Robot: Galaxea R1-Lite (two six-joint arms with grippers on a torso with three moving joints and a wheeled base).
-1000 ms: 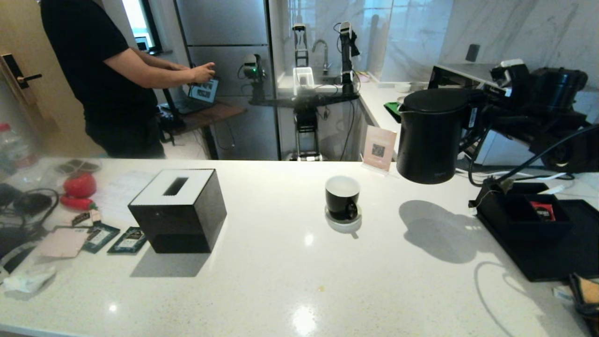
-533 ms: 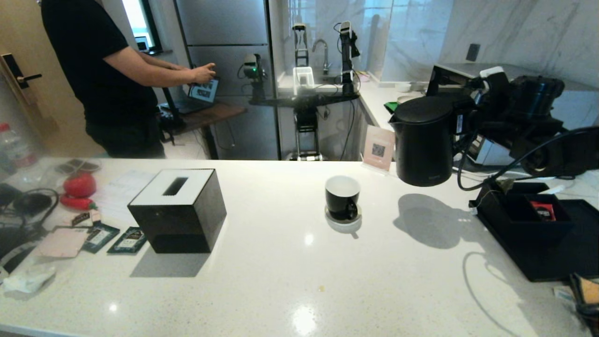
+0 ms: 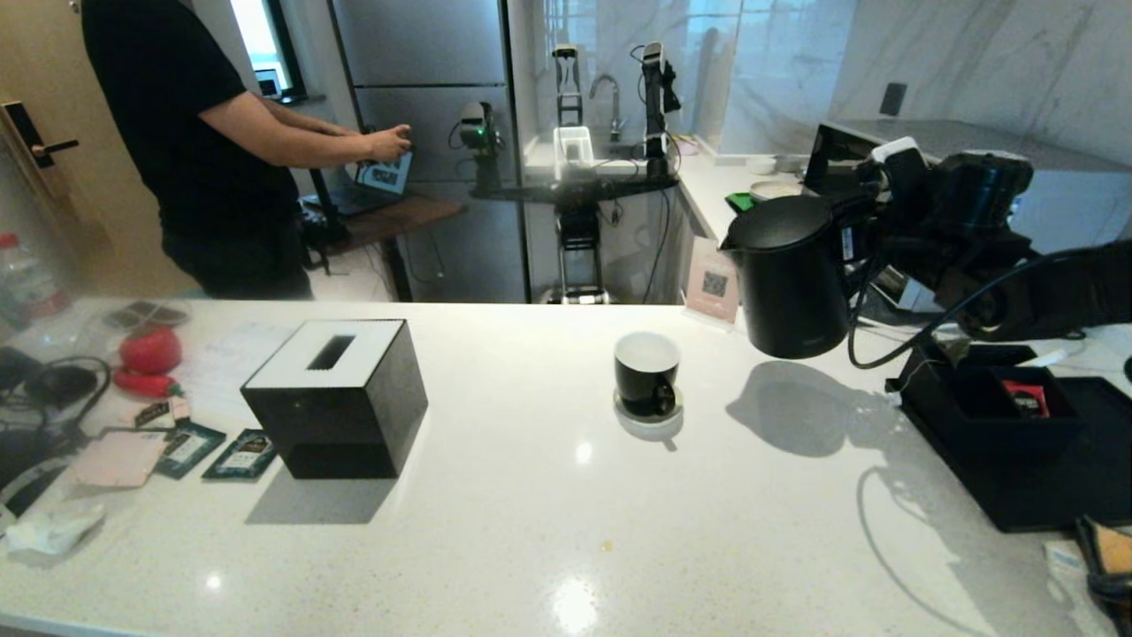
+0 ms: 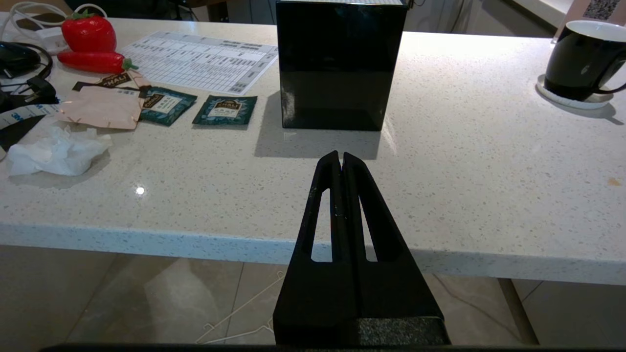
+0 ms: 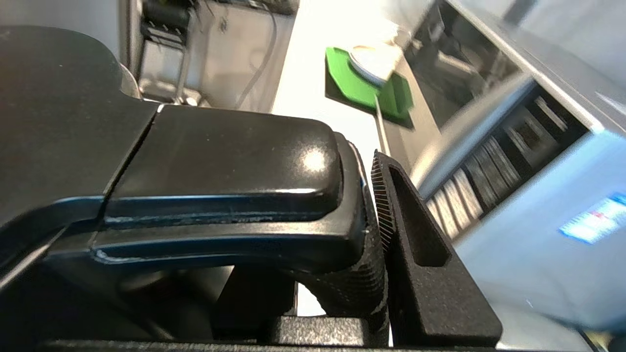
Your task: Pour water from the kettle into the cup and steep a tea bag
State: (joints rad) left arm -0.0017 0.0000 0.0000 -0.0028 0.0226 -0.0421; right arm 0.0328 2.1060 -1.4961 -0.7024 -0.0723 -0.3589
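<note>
Left gripper: is being kept off the counter's near edge, in front of the tissue box; fingers pressed together, nothing held.
Cup: is being left upright on its saucer, mid-counter.
Kettle: is being held in the air, right of and beyond the cup, spout toward the cup.
Right gripper: is being clamped on the kettle handle.
</note>
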